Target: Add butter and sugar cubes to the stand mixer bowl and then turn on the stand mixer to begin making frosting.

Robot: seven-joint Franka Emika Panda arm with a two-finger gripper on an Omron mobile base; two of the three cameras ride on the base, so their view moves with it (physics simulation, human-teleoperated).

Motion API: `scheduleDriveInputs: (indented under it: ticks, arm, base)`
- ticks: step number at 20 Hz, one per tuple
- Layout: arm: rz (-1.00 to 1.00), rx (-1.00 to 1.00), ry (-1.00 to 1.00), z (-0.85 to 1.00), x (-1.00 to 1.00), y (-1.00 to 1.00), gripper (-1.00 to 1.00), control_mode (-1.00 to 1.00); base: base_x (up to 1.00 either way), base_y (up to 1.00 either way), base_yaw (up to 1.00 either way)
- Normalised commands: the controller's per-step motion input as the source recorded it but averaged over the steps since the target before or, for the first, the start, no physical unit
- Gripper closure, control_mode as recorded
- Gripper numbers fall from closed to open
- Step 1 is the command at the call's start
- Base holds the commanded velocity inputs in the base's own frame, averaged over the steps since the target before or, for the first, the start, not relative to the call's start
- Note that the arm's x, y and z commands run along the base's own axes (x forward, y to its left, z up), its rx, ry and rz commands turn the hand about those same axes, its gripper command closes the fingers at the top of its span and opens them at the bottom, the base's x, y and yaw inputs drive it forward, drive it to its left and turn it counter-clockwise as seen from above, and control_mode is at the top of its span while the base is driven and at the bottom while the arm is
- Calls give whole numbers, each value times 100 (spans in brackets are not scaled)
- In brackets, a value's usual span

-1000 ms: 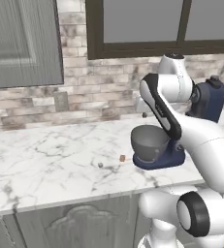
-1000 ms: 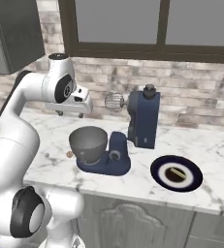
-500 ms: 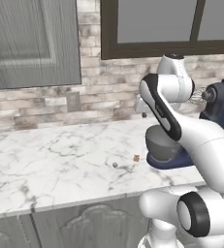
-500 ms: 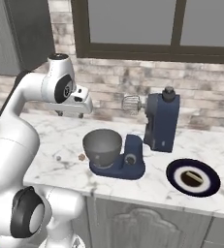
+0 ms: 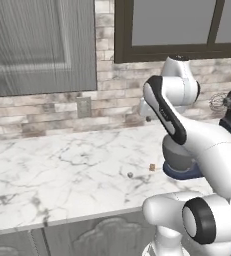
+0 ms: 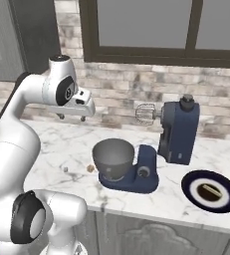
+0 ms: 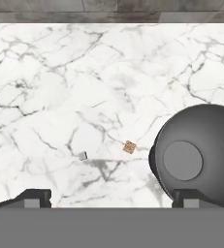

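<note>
Two tiny pieces lie loose on the marble worktop (image 7: 60, 87), just left of the stand mixer (image 6: 151, 149): one sugar cube, tan-orange, nearer the grey bowl (image 7: 200, 155), and the other, a pale grey lump a little further out. My end effector (image 7: 111, 196) hangs high above them with its fingers spread wide and nothing between them. I judge both pieces feather-light. The butter on the plate looks soft enough to squash or smear, so I want a gentle squeeze across two flat opposite faces. The sugar seems stiff but crumbly and small enough to skid on the smooth stone. Neither touches the bowl, so I can come straight down around each.
</note>
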Motion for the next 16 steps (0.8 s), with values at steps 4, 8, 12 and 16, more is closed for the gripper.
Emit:
scheduleDriveInputs:
  ticks: [4,8,12,16]
  arm:
    - [0,0,0,0,0,0,-100,100]
    - [0,0,0,0,0,0,-100,100]
    - [0,0,0,0,0,0,-100,100]
    - [0,0,0,0,0,0,-100,100]
  base:
    - [5,39,0]
    - [17,43,-1]
    - [39,17,-1]
    - [51,4,0]
